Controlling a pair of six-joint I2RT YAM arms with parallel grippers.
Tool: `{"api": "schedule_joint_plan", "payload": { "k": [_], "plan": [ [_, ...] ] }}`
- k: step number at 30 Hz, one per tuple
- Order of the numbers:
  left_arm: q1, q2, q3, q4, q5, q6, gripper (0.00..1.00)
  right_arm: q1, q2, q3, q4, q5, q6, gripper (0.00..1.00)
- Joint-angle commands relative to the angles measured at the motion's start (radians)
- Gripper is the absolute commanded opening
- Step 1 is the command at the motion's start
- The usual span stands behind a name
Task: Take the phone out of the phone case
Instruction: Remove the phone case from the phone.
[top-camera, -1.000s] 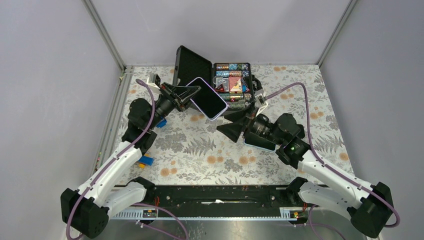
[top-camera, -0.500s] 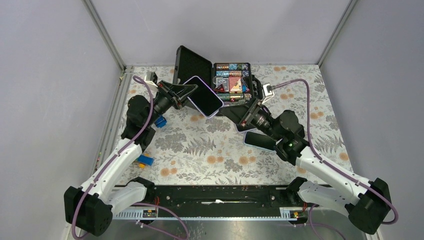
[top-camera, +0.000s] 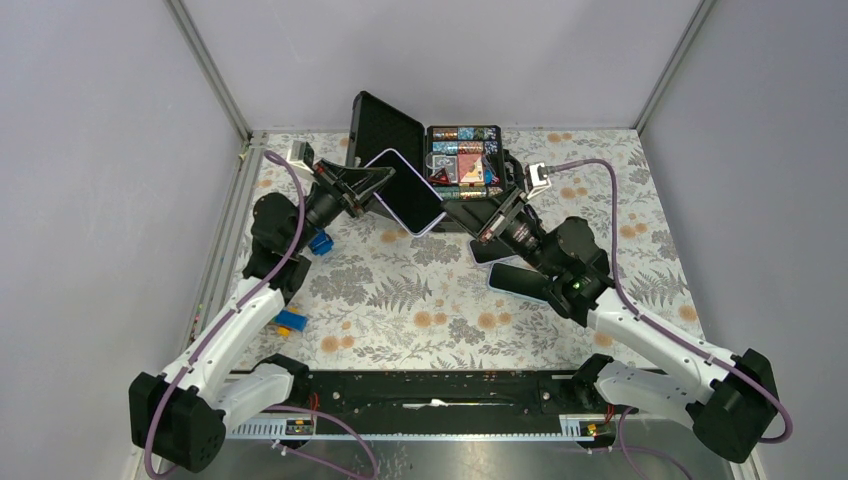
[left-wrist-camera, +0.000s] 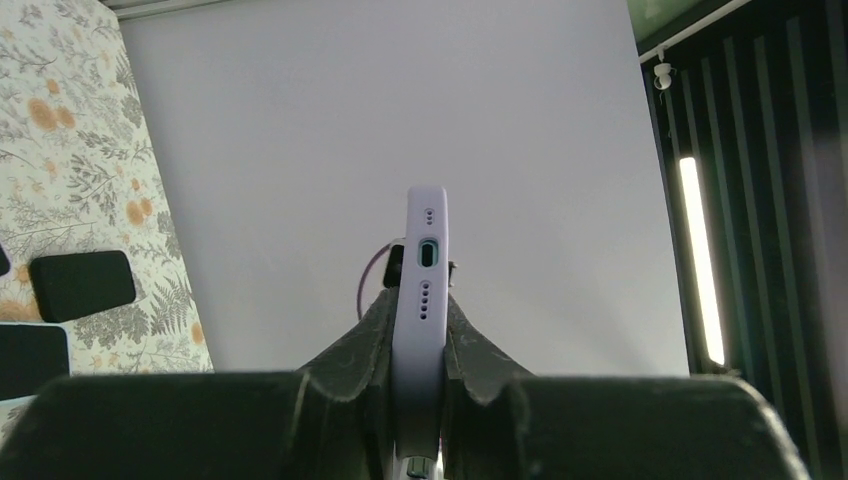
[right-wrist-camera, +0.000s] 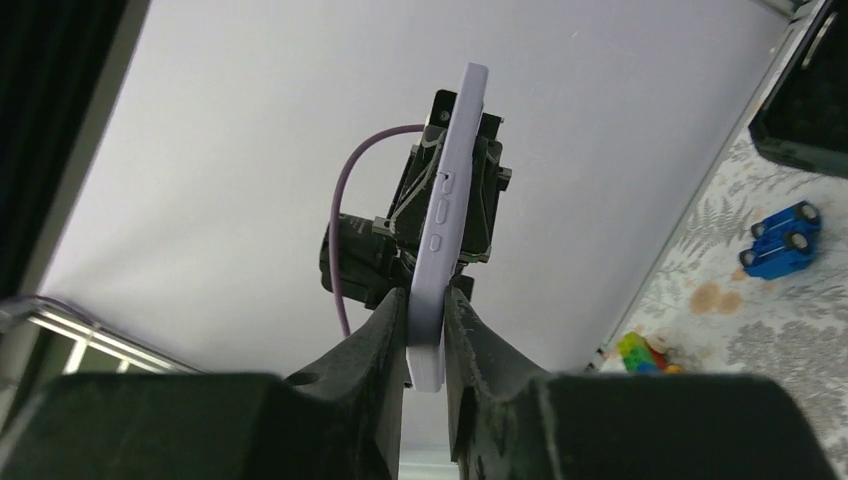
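Note:
The phone sits in its lilac phone case (top-camera: 410, 192), held in the air over the back of the table, dark screen facing up. My left gripper (top-camera: 383, 186) is shut on its left end; in the left wrist view the case (left-wrist-camera: 425, 260) stands edge-on between the fingers of that gripper (left-wrist-camera: 420, 325), port end facing the camera. My right gripper (top-camera: 455, 213) has come to the case's right end. In the right wrist view both fingers of this gripper (right-wrist-camera: 427, 315) press on the case's corner (right-wrist-camera: 450, 210), its side buttons showing.
An open black box (top-camera: 465, 165) of small coloured items stands behind the phone, lid (top-camera: 385, 125) raised. A black slab (top-camera: 520, 283) lies under the right arm. A blue toy car (top-camera: 320, 243) and toy bricks (top-camera: 292, 320) lie at the left.
My right gripper rose toward the phone and closed from wide open onto the case's right end. The left gripper kept its hold, shifting slightly left.

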Motion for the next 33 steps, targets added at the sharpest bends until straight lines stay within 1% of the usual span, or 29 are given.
{"api": "schedule_joint_plan", "payload": {
  "k": [1, 4, 7, 9, 12, 14, 17, 20, 22, 24, 28, 30, 31, 32, 33],
  "plan": [
    [0.004, -0.034, 0.007, 0.187, 0.017, -0.066, 0.0, -0.013, -0.009, -0.017, 0.099, 0.041, 0.118, 0.18],
    [0.004, -0.043, 0.003, 0.216, 0.015, -0.095, 0.0, -0.012, 0.013, 0.005, 0.062, 0.006, 0.162, 0.12],
    [0.005, -0.048, -0.005, 0.263, 0.011, -0.143, 0.0, -0.013, 0.047, -0.005, 0.081, -0.015, 0.213, 0.06],
    [0.002, -0.043, -0.014, 0.313, 0.011, -0.194, 0.0, -0.013, 0.081, -0.027, 0.148, -0.026, 0.263, 0.04],
    [-0.003, -0.03, -0.033, 0.427, 0.003, -0.292, 0.0, -0.013, 0.161, -0.061, 0.325, -0.049, 0.359, 0.0],
    [-0.004, -0.026, -0.036, 0.455, 0.003, -0.318, 0.0, -0.012, 0.194, -0.06, 0.377, -0.063, 0.4, 0.0],
    [-0.004, -0.036, -0.034, 0.453, -0.006, -0.32, 0.0, -0.013, 0.207, -0.063, 0.397, -0.066, 0.413, 0.0],
    [-0.005, -0.046, -0.034, 0.462, -0.027, -0.335, 0.0, -0.011, 0.21, -0.069, 0.388, -0.07, 0.402, 0.0],
    [-0.005, -0.049, -0.03, 0.469, -0.038, -0.348, 0.0, -0.012, 0.198, -0.074, 0.329, -0.065, 0.373, 0.0],
    [-0.004, -0.053, -0.019, 0.457, -0.04, -0.347, 0.0, -0.011, 0.17, -0.078, 0.251, -0.049, 0.304, 0.0],
    [-0.005, -0.056, -0.006, 0.407, -0.036, -0.319, 0.0, -0.011, 0.112, -0.071, 0.221, -0.039, 0.205, 0.01],
    [-0.005, -0.055, -0.015, 0.414, -0.044, -0.325, 0.0, -0.011, 0.091, -0.049, 0.185, -0.045, 0.152, 0.07],
    [-0.005, -0.053, -0.019, 0.418, -0.043, -0.337, 0.0, -0.012, 0.087, -0.043, 0.185, -0.051, 0.131, 0.09],
    [-0.006, -0.051, -0.023, 0.441, -0.047, -0.359, 0.0, -0.011, 0.088, -0.039, 0.177, -0.05, 0.118, 0.09],
    [-0.005, -0.047, -0.024, 0.456, -0.05, -0.374, 0.0, -0.012, 0.092, -0.039, 0.166, -0.048, 0.112, 0.06]
  ]
}}
